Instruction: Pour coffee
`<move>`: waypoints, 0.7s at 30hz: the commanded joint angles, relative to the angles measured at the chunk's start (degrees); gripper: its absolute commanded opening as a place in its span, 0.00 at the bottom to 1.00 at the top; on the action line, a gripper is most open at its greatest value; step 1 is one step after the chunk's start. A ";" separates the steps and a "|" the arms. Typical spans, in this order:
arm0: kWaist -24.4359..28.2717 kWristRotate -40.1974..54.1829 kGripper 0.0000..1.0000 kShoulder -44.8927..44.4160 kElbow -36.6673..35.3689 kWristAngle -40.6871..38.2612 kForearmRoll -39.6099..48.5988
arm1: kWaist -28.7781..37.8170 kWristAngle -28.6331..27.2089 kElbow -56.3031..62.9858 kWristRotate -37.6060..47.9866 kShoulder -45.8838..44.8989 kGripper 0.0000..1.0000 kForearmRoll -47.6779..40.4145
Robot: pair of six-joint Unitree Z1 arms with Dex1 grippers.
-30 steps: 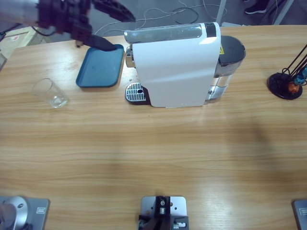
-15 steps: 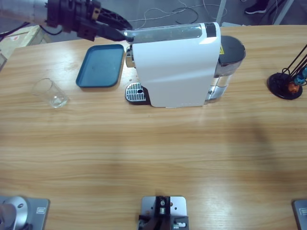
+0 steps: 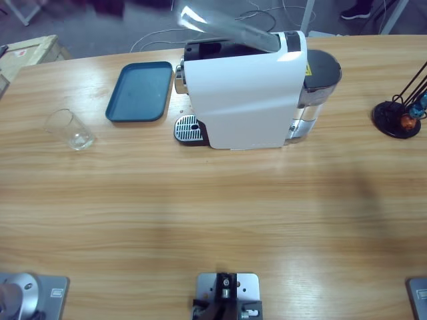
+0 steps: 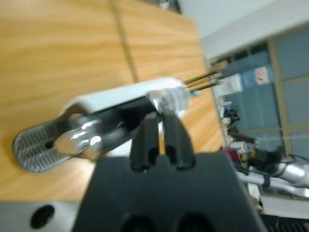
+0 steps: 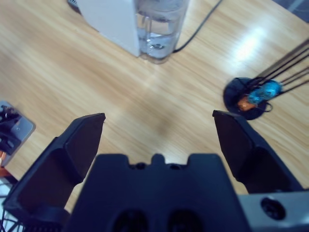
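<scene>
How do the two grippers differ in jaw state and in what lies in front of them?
The left gripper has its jaws close together, pinched at the coffee machine's silver lever, which stands raised; the right gripper has its jaws spread wide and holds nothing. The left wrist view looks along the coffee machine; the right looks down on bare table, the water tank and the capsule stand. Both have black jaws.

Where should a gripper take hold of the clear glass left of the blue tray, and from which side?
Probably across the rim or upper wall of the clear glass, coming down from above with jaws spread wide. It stands upright and open-mouthed on bare table, apart from the blue tray and the coffee machine, so nothing blocks a side approach either.
</scene>
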 commanded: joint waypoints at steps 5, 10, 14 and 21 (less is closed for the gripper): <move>-15.45 31.90 0.99 -12.50 11.84 31.67 4.46 | -2.97 -12.57 3.73 7.27 5.17 0.99 -4.30; -18.37 37.61 1.00 -22.36 28.37 38.28 3.01 | -11.46 -11.25 7.57 14.20 16.25 0.87 -13.77; -18.35 38.95 1.00 -27.14 34.31 39.19 3.01 | -21.13 -9.89 13.44 15.34 21.76 0.72 -26.32; -18.37 38.46 1.00 -27.35 34.66 39.33 2.96 | -29.83 -5.43 18.34 14.55 30.18 0.66 -41.09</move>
